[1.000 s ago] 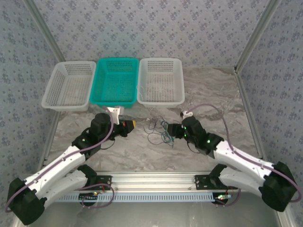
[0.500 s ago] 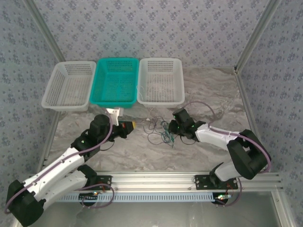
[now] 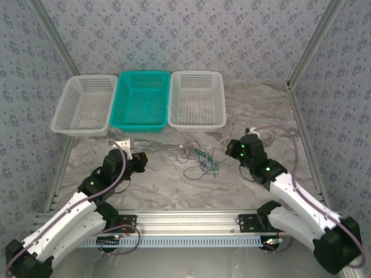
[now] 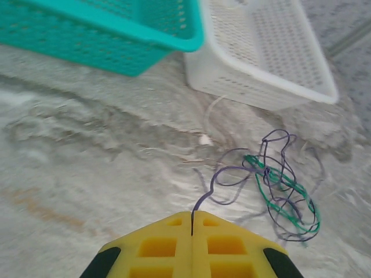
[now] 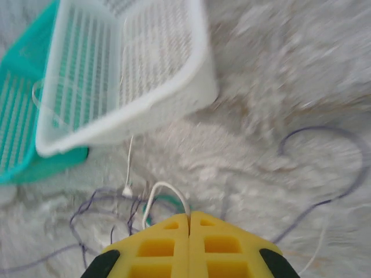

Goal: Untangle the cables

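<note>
My left pincer (image 4: 192, 215) is clamped on a thin dark wire (image 4: 215, 175), right pincer (image 5: 189, 216) on a thin white wire (image 5: 166, 186), green-and-dark wire tangle (image 3: 201, 160) strung between them, closer to the right.

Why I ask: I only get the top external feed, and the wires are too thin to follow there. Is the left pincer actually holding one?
Observer: Yes. In the left wrist view the left pincer is shut on a dark cable, pinched at its very front.
Operator: Where does that one lead?
Observer: Over to the green cable, where dark loops cross it several times.
Operator: And the right side?
Observer: In the right wrist view the right pincer is shut on a white cable, which arches up out of the closed front.
</note>
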`<state>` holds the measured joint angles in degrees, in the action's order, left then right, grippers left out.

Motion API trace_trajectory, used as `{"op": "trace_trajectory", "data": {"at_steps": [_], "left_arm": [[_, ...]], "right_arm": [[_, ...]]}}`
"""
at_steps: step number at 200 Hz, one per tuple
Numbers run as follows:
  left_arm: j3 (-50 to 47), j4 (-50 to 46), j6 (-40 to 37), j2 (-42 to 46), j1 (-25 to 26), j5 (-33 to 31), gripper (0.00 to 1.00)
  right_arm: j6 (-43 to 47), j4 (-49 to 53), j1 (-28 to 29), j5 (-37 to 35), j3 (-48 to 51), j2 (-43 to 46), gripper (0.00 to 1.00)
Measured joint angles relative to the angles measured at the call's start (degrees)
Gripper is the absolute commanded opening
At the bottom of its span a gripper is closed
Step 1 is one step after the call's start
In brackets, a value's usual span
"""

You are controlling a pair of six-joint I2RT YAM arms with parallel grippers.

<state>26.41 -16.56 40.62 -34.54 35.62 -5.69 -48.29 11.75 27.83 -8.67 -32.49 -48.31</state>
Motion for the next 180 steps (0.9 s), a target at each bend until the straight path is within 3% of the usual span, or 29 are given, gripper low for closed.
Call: {"op": "trace_trajectory", "data": {"at_steps": [24, 33, 45, 62, 78, 138, 180], "left_arm": [[-2.3, -1.7, 1.0, 2.9, -0.8, -1.0, 0.0], [-3.3, -1.5, 1.0, 3.7, -0.9, -0.7, 0.06], [-4.4, -1.2, 0.9, 4.6, -0.9, 0.4, 0.22], [-5.0, -0.3, 1.1, 4.9, -0.9, 2.1, 0.54], [-5.0, 0.7, 0.6, 4.9, -0.9, 3.5, 0.67], [-0.5, 4.9, -2.0, 1.6, -0.1, 8.3, 0.74], [1.1, 9.6, -4.9, -1.0, 2.5, 12.3, 0.75]], "right_arm": [[-0.4, 1.9, -4.7, 0.2, 1.7, 6.2, 0.0], [-0.2, 1.9, -5.1, 1.5, 1.9, 7.0, 0.0], [0.3, 1.1, -4.7, 4.1, 1.8, 7.0, 0.0], [1.9, 0.5, -3.1, 7.8, 1.4, 6.2, 0.0], [4.0, 0.3, -0.9, 10.2, -0.2, 5.9, 0.0], [11.6, -0.7, 4.9, 13.1, -13.7, 3.7, 0.0], [21.0, 1.0, 4.2, 13.0, -41.5, -13.3, 0.0]]}}
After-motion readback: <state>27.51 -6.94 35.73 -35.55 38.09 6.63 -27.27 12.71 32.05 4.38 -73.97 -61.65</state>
